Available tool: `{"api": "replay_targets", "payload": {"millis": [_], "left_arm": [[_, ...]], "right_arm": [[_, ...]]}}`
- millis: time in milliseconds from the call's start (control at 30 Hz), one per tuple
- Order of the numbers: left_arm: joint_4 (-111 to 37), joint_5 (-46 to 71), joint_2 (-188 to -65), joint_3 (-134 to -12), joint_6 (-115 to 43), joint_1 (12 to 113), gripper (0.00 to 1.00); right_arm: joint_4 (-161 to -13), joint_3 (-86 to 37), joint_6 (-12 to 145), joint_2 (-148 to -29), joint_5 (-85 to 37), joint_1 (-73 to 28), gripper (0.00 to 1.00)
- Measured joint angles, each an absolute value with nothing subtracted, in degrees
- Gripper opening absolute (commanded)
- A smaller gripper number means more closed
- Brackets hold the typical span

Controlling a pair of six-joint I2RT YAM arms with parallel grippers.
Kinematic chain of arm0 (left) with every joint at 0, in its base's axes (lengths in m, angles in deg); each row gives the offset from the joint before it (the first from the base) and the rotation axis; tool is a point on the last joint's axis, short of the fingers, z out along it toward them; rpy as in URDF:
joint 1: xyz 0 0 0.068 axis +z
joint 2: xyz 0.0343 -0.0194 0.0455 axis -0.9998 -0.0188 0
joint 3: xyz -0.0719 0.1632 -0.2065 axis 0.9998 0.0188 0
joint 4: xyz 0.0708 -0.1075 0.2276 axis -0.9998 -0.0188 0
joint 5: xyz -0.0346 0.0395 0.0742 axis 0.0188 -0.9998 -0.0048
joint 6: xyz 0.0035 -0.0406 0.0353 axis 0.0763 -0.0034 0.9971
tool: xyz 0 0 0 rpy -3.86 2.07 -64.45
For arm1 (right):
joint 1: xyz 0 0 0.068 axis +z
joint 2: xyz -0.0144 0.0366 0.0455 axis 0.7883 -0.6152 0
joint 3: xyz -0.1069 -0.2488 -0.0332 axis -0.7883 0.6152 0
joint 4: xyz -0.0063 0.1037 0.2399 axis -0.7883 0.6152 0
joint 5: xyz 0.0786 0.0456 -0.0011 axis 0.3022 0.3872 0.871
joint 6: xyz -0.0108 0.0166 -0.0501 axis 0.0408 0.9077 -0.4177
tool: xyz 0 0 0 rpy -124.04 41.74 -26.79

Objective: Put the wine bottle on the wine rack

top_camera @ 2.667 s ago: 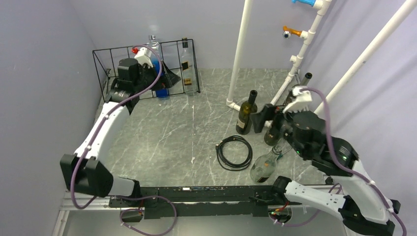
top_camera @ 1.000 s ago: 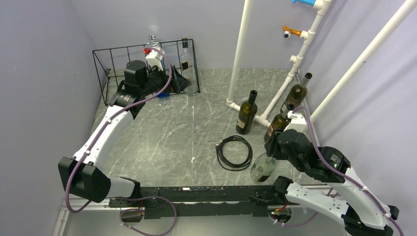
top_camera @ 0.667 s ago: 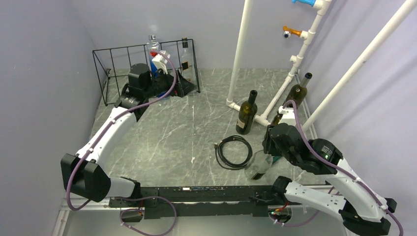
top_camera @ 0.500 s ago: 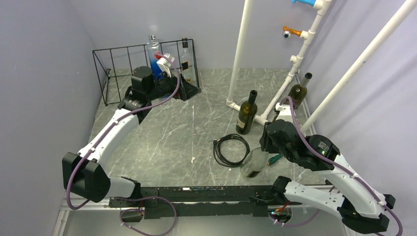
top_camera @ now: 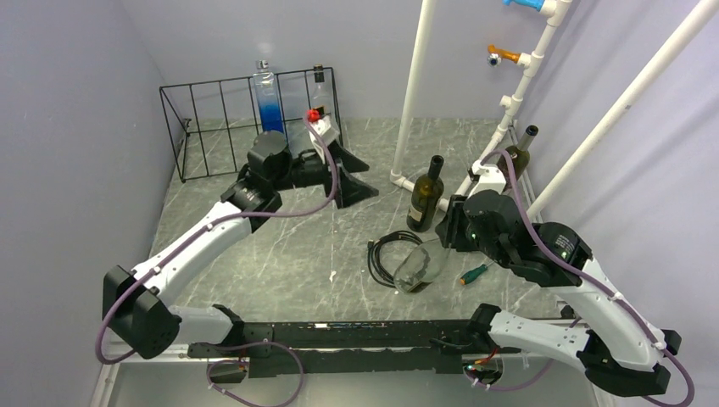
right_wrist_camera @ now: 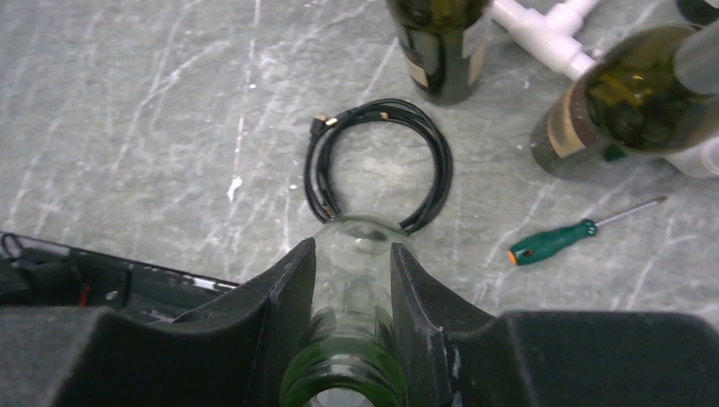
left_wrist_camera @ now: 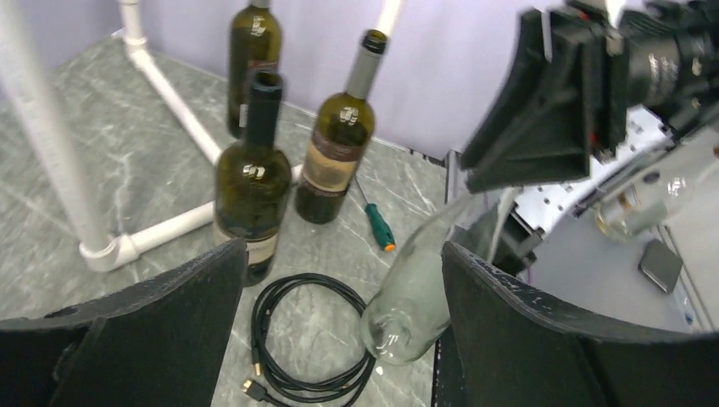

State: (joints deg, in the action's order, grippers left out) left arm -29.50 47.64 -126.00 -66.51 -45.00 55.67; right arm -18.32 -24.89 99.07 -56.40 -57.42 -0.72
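Note:
My right gripper [top_camera: 447, 236] is shut on the neck of a clear glass wine bottle [top_camera: 417, 266]. It holds the bottle tilted, base down and to the left, over the edge of a cable coil. The right wrist view looks down the bottle [right_wrist_camera: 360, 254] between the jaws of the right gripper [right_wrist_camera: 353, 248]. My left gripper [top_camera: 358, 178] is open and empty at mid-table, facing the bottle [left_wrist_camera: 411, 297]. The black wire wine rack [top_camera: 212, 106] stands at the back left, with a blue-tinted bottle [top_camera: 269, 102] and a clear bottle [top_camera: 320, 91] in it.
A black cable coil [top_camera: 383, 254] lies under the held bottle. A green-handled screwdriver [top_camera: 473, 273] lies to its right. Dark green bottles [top_camera: 424, 199] [top_camera: 517, 153] stand by the white pipe frame [top_camera: 415, 93]. Pale lavender walls close both sides.
The left arm has drawn back from the rack and swung right to mid-table, still open. The right gripper has shut on the clear bottle's neck and carried it left, off the table.

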Motion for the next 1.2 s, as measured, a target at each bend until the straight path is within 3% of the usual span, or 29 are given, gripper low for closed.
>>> {"api": "replay_targets", "payload": {"millis": [300,600,833,1200], "left_arm": [[-39.08,43.94,-124.82,-67.65,-27.85,39.16,1.0],[-44.04,30.57,-127.82,-67.43,-21.44,28.3,1.0],[-44.04,19.64,-128.21,-66.21,-20.09,25.05,1.0],[-43.25,18.79,-131.8,-66.08,-21.14,24.74,0.99]], "right_arm": [[-23.52,-27.84,96.88,-59.37,-53.27,-0.72,0.0],[-26.56,-27.89,96.36,-60.81,-51.98,-0.72,0.0],[-28.0,-27.89,96.03,-61.4,-50.93,-0.72,0.0],[-30.1,-27.89,95.81,-62.65,-49.38,-0.72,0.0]]}}
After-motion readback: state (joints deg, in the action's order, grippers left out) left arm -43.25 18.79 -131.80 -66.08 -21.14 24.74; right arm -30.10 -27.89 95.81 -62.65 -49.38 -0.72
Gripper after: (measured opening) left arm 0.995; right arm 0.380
